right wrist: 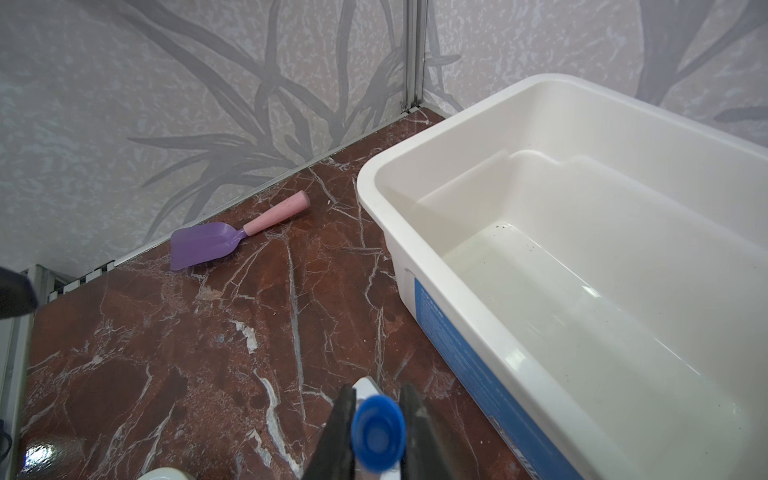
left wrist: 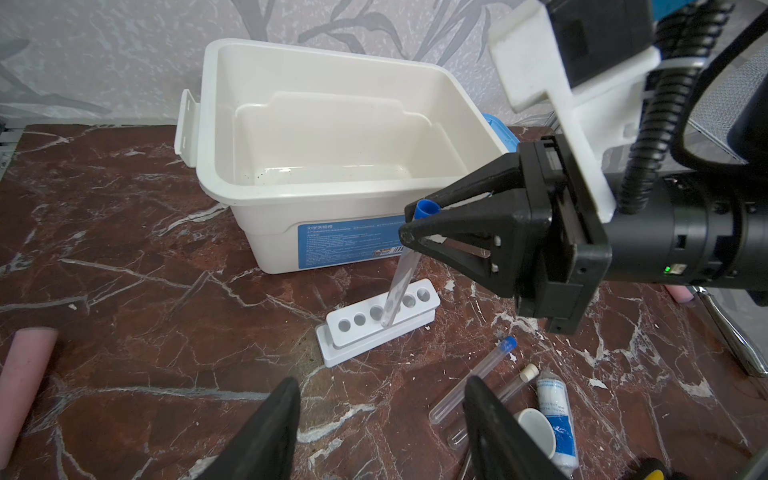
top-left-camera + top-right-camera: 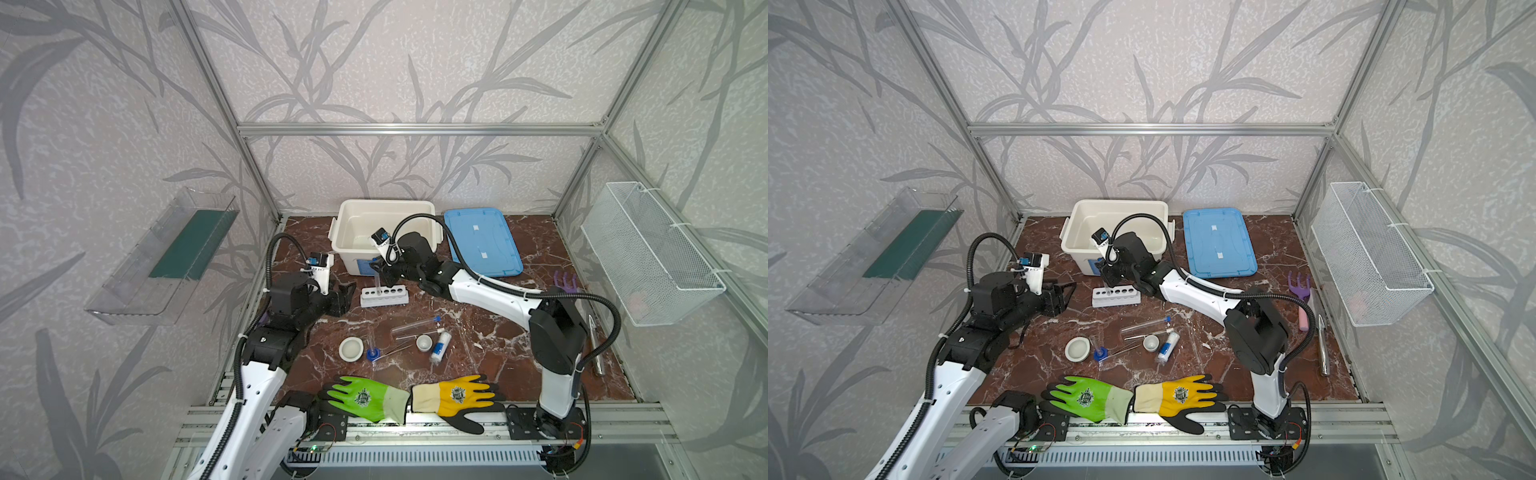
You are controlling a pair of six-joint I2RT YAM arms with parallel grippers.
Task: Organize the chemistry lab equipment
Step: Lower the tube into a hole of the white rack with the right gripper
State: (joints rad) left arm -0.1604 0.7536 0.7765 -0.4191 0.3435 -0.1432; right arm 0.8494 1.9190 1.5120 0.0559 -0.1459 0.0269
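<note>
One tube in the grip: a clear test tube point(image 2: 401, 282) with a blue cap, tilted, held just under the cap.
Location: its lower end meets the row of holes in the white rack point(image 2: 370, 338). The rack stands on the marble table point(image 2: 166, 249) just in front of the white bin point(image 2: 232, 124). It cannot be told whether the tip sits inside a hole.
Left wrist view alone: shows the tube's full length, its tilt and five open rack holes.
Right wrist view alone: shows the cap point(image 1: 378, 432) end-on between two black fingers. It also shows a purple scoop point(image 1: 208, 245) with a pink handle lying by the wall.
Top views: the tube appears only as a faint clear column above the rack. Both show the blue lid point(image 3: 482, 241) lying flat beside the bin.
Right claw point(image 2: 415, 224): drawn in narrow, pinching the test tube from both sides.
Left claw point(image 2: 380, 399): fingers spread wide, holding nothing, touching nothing, near the rack's end.
Loose items: two more tubes point(image 2: 473, 380) lie side by side on the table. A blue-labelled bottle point(image 2: 557, 424) lies just beside them. Two white dishes point(image 3: 351, 348) and a blue-based cylinder point(image 3: 372, 353) are nearby, in front of the rack.
</note>
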